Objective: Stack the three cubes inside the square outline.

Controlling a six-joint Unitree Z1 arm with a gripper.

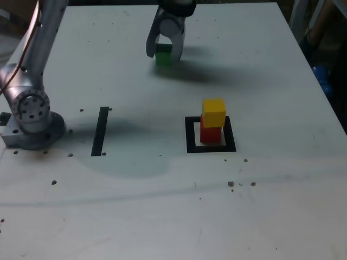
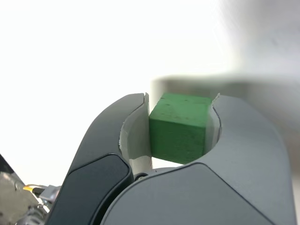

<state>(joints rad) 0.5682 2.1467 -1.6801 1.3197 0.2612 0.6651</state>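
- The grey two-fingered pincer (image 1: 165, 53) is sitting at the upper middle of the exterior view, its jaws closed tight on the small solid green cube (image 1: 164, 56); the wrist view is showing that green cube (image 2: 179, 126) wedged squarely between both inner faces.
- Whether the cube is resting on the white bench (image 1: 162, 206) or already clear of it, I cannot tell.
- Lower right of centre, the small yellow cube (image 1: 213, 112) is sitting on top of the small red cube (image 1: 210, 133), both inside the flat black square outline (image 1: 190, 135), so two levels are waiting for a third.
- That is likely why the green one is being gripped by its sides: its underside is staying free to land on the yellow.
- The arm is reaching over from its silver base (image 1: 31, 116) at the left edge, with the pincer pointing down at the bench.
- The thin black strip (image 1: 100, 130) is lying left of the outline, untouched.
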